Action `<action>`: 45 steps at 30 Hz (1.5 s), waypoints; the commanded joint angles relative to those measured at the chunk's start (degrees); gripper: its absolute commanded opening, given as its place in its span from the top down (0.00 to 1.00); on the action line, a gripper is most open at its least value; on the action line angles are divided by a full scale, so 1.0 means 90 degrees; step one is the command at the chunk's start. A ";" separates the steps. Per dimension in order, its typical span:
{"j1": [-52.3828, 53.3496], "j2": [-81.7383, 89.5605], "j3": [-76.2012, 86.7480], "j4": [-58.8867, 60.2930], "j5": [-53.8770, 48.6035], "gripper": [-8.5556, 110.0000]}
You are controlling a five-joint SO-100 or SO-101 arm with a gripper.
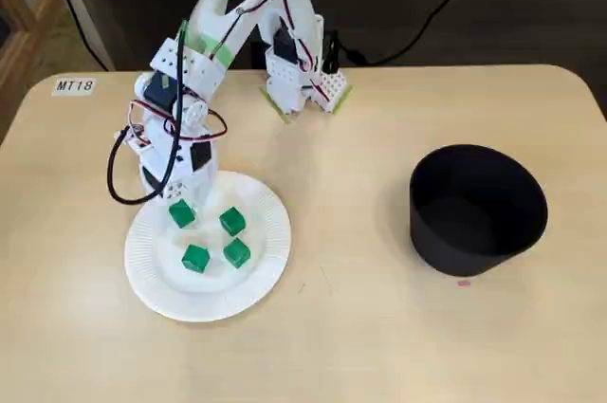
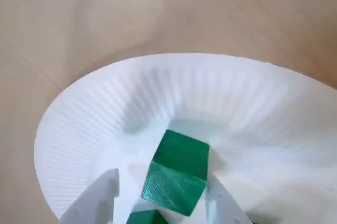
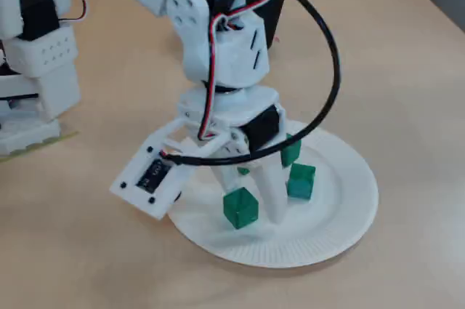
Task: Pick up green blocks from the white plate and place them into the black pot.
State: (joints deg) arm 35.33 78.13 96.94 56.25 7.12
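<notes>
A white paper plate (image 1: 213,308) lies at the left of the table and holds several green blocks. My gripper (image 1: 180,204) reaches down onto the plate's far left part, open around one green block (image 1: 181,215). In the wrist view that block (image 2: 179,174) sits on the plate (image 2: 79,129) between my white fingers (image 2: 102,197); the right one is against it and the left one stands a little apart. The side fixed view shows my gripper (image 3: 251,203) on the plate (image 3: 341,222) by the same block (image 3: 240,208). The black pot (image 1: 479,209) stands empty at the right.
Three more green blocks (image 1: 231,222) (image 1: 236,252) (image 1: 195,258) lie near the plate's middle, just right of my gripper. The arm's base (image 1: 303,81) stands at the table's back, with black cables behind it. A label (image 1: 74,85) is stuck at the back left corner.
</notes>
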 commanded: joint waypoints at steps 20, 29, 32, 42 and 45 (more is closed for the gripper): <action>-0.0342 0.0811 -0.0254 -0.0127 -0.0020 0.95; -0.1807 0.2285 -0.0234 0.0596 0.0625 0.95; -0.2705 0.2861 -0.0264 0.0898 0.0986 0.95; -0.6514 0.3936 -0.0215 0.0596 0.1533 0.95; -0.7520 0.3789 -0.0098 0.0088 0.1563 0.95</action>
State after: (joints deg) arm -24.43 110.92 96.86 60.91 20.83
